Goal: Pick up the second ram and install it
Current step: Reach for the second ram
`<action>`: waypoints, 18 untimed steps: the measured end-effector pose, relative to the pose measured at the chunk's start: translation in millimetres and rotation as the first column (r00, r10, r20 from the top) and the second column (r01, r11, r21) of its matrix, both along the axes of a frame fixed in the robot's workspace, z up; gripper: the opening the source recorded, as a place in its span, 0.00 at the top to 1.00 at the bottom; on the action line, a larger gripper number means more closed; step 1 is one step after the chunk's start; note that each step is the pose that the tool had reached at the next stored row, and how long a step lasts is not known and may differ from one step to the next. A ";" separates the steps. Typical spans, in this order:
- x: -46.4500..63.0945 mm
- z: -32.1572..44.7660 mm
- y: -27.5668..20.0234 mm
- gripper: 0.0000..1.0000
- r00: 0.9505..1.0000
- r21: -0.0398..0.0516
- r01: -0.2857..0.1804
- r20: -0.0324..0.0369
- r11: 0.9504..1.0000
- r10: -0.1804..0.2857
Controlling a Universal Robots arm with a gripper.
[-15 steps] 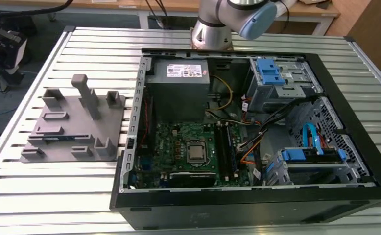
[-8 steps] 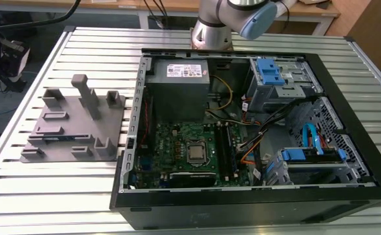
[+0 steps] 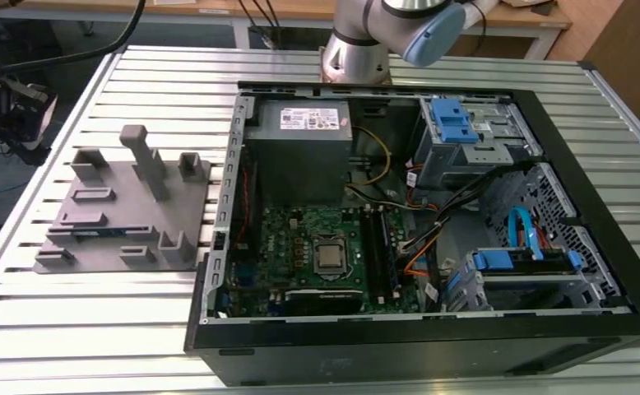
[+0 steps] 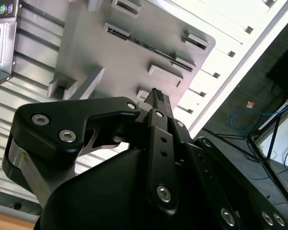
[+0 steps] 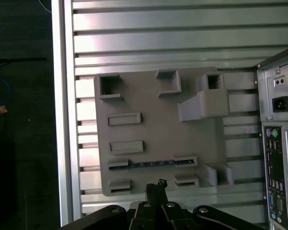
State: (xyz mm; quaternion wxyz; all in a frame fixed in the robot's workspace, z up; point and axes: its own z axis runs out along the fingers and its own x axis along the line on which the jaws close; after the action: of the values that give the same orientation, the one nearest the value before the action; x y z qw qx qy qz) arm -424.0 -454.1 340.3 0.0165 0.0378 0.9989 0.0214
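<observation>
Aluminium slat table (image 3: pixel 430 72), open computer case (image 3: pixel 408 341), grey holder plate (image 3: pixel 133 218).
We see the case lying open at the exterior view's right, and the plate just beside it at the left. In the first wrist view the gripper (image 5: pixel 156 184) hangs above the plate's edge, its fingers pressed together and holding nothing. The second ram (image 5: pixel 151 164) stands on its long edge between two slots of the plate. It is a thin dark-blue strip with small spots along it, near the fingertips but apart from them.

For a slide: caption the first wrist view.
End effector above gray fixture tray holding the second ram, beside computer case.
</observation>
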 end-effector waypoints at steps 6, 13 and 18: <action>0.0 -10.8 -2.1 0.89 1.000 0.000 0.000 0.000 1.000 0.000; 0.0 -23.5 -4.5 0.89 1.000 -0.001 0.000 0.000 1.000 0.000; 0.0 -32.7 -5.8 0.89 1.000 -0.001 0.000 0.000 1.000 0.000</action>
State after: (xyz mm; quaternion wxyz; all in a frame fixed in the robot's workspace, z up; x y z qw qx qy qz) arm -424.0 -459.9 307.6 0.0164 0.0378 0.9989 0.0209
